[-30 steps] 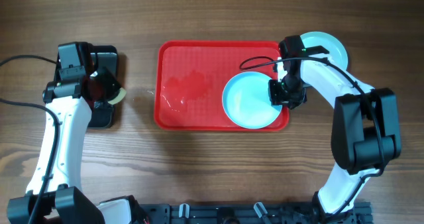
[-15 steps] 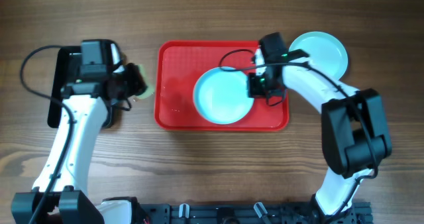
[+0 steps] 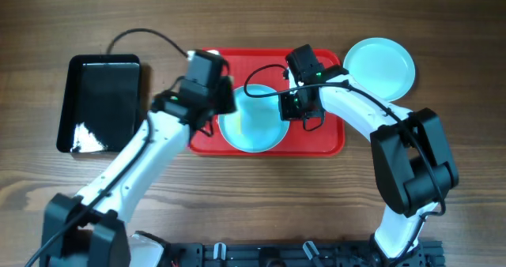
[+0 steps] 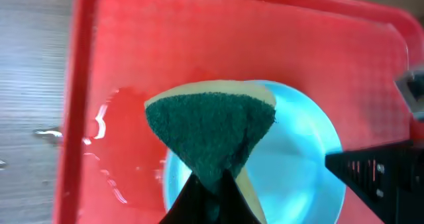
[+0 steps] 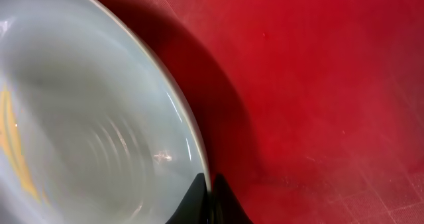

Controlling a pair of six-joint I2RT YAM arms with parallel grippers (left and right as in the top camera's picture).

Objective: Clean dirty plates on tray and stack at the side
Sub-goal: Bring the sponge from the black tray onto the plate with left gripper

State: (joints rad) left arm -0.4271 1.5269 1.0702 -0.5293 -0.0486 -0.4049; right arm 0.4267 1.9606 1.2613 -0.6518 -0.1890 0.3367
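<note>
Left gripper (image 4: 211, 186) holds sponge (image 4: 212, 128) over plate (image 4: 301, 161) (right gripper (image 5: 211, 185) pinches it).

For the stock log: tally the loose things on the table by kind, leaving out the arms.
Plates: 2 in view (tray plate, side plate; any beneath it cannot be told)
Trays: 2 (red tray, black tray)
Sponges: 1 (sponge)
Total: 5
</note>
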